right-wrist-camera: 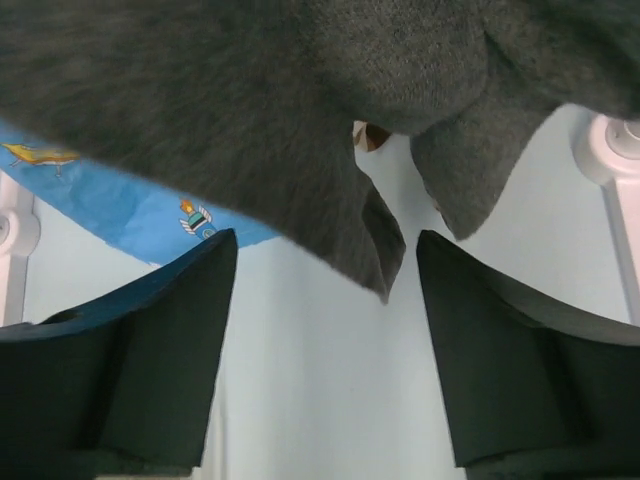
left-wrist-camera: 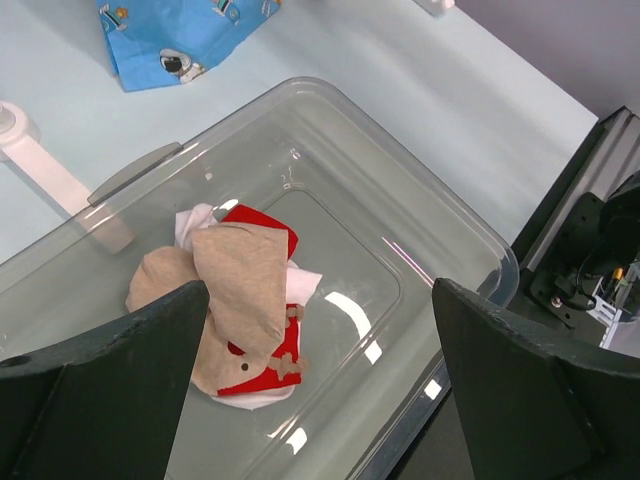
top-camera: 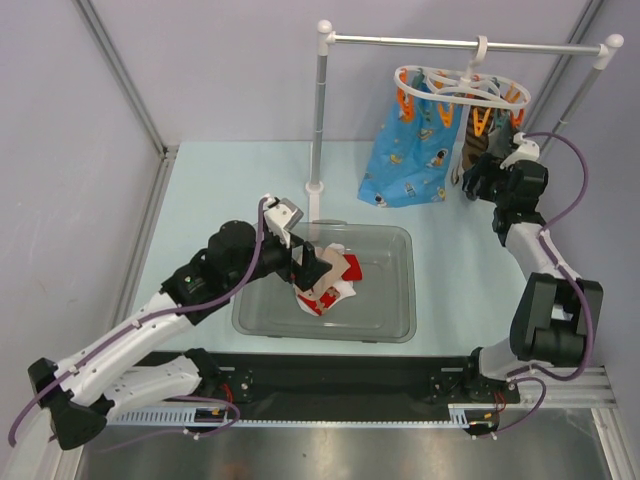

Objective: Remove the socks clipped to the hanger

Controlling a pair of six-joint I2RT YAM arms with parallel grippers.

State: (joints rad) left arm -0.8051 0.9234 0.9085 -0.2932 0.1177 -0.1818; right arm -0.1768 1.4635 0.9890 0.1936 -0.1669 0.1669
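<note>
The white oval hanger [top-camera: 462,88] with orange pegs hangs from the rail at the back right. A bright blue printed cloth [top-camera: 412,150] hangs from it, and a dark grey sock [right-wrist-camera: 300,110] hangs beside it, filling the top of the right wrist view. My right gripper [top-camera: 478,180] is open just under the grey sock, its tip hanging between the fingers. A beige sock [left-wrist-camera: 235,285] and a white-and-red sock [left-wrist-camera: 262,350] lie in the clear bin [top-camera: 395,300]. My left gripper [top-camera: 312,268] is open and empty above them.
The white-and-metal rail stand [top-camera: 318,120] rises behind the bin, its base foot [left-wrist-camera: 35,160] beside the bin's far rim. The blue cloth [left-wrist-camera: 170,35] hangs down to the table. A black rail [top-camera: 350,385] runs along the near edge.
</note>
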